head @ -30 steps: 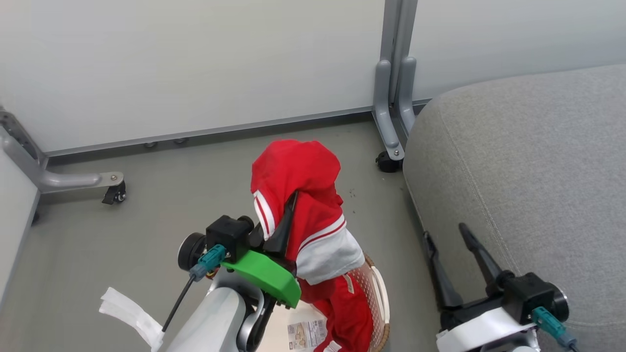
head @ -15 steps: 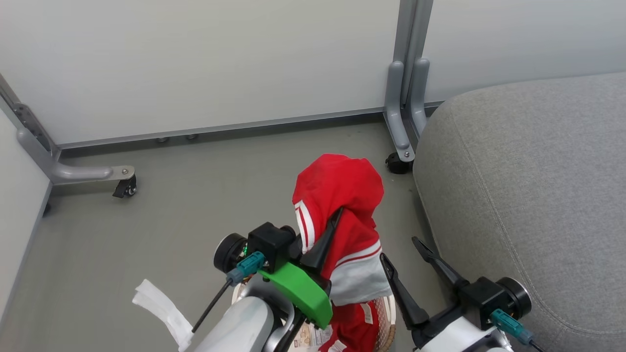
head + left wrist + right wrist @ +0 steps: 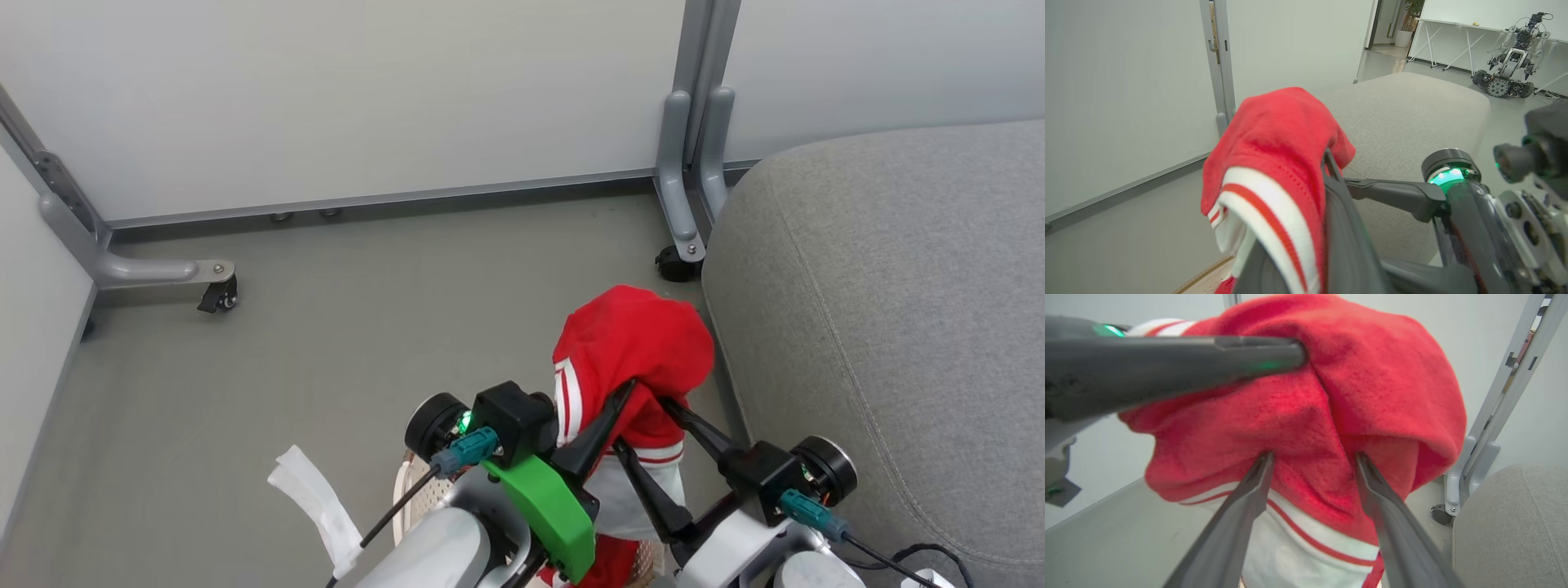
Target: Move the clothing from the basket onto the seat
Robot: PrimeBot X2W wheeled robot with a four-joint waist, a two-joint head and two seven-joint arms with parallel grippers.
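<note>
The left jaws are clamped on the bright red, white-striped garment (image 3: 633, 343), which hangs lengthwise below them over the cream perforated plastic basket (image 3: 408, 498). The right jaws stand apart, straddling a fold. The light grey upholstered seat cushion (image 3: 882, 310) lies just right of both.

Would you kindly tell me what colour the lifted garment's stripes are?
White, on the red clothing; clearest in the left wrist view.

No writing, label, brand or number is legible on anything.
</note>
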